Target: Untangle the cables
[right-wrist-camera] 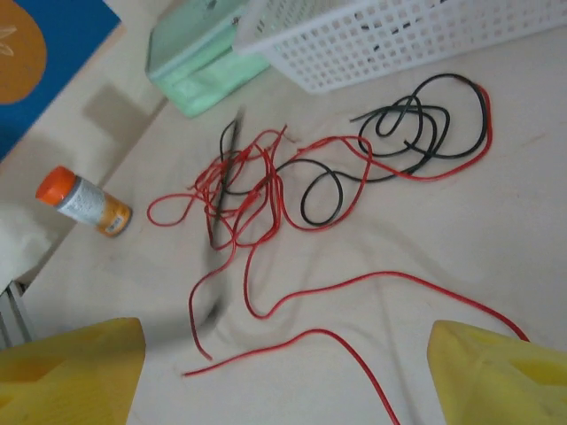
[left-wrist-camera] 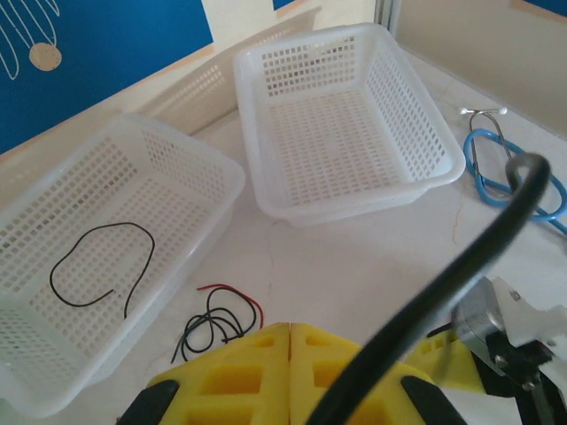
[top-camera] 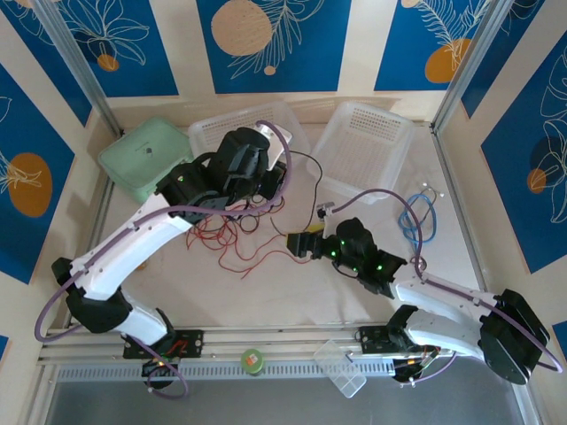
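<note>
A tangle of thin red and black cables (top-camera: 232,232) lies on the table in front of the baskets. In the right wrist view the red strands (right-wrist-camera: 252,190) knot at the left and black loops (right-wrist-camera: 416,124) curl at the right. Two loose red ends (right-wrist-camera: 354,341) run between the wide-apart fingers of my right gripper (right-wrist-camera: 285,354), which is open and touches nothing; from above this gripper (top-camera: 306,243) sits right of the tangle. My left gripper (left-wrist-camera: 290,329) is shut on a black cable, just behind a small black-and-red coil (left-wrist-camera: 217,317). One black cable (left-wrist-camera: 97,266) lies inside the left basket (left-wrist-camera: 208,168).
A second white basket (left-wrist-camera: 425,173) stands at the back right, a green box (top-camera: 146,158) at the back left. A blue coiled cable (top-camera: 418,217) lies at the right. An orange-capped bottle (right-wrist-camera: 84,202) stands beside the tangle. The held black cable (left-wrist-camera: 461,266), close to the camera, crosses the left wrist view.
</note>
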{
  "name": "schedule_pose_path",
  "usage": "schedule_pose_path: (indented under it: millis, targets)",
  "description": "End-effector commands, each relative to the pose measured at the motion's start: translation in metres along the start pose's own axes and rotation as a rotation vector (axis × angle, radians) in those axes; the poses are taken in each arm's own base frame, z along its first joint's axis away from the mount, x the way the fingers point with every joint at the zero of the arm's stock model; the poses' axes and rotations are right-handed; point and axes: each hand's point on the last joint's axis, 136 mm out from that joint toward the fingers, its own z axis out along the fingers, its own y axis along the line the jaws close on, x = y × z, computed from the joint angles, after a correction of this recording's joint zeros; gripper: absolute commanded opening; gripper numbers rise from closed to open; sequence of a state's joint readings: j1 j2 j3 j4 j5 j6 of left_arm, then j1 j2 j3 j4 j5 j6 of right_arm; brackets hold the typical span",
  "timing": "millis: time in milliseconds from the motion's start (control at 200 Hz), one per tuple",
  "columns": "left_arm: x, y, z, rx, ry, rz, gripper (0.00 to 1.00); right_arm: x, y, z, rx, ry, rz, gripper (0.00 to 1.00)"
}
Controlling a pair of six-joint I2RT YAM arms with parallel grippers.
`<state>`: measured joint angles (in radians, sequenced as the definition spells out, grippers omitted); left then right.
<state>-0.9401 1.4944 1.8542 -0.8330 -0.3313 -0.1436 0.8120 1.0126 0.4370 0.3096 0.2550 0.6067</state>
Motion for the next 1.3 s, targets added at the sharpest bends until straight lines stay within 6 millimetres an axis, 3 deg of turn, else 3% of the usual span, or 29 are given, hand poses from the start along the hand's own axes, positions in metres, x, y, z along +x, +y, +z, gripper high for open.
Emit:
schedule_pose_path:
  millis: [0, 185, 440, 845, 1005, 1296]
  targets:
    - [-0.010, 0.001, -0.014, 0.001, -0.016, -0.059, 0.00, -0.036, 0.002, -0.003, 0.027, -0.210, 0.074, 0.82]
    - [-0.014, -0.002, -0.025, 0.039, -0.018, -0.098, 0.00, -0.049, -0.001, -0.005, 0.077, -0.301, 0.092, 0.78]
    - [-0.017, 0.001, -0.031, 0.031, -0.023, -0.119, 0.00, -0.086, 0.024, -0.004, 0.016, -0.379, 0.030, 0.77]
    - [-0.026, 0.005, -0.036, 0.014, -0.043, -0.124, 0.00, -0.084, 0.034, 0.014, 0.003, -0.322, 0.059, 0.73]
    - [-0.029, 0.003, -0.038, 0.028, -0.049, -0.130, 0.00, -0.080, 0.024, 0.013, 0.042, -0.333, 0.081, 0.71]
    - [-0.032, -0.002, -0.041, 0.056, -0.056, -0.139, 0.00, -0.099, 0.035, 0.028, 0.022, -0.354, 0.074, 0.63]
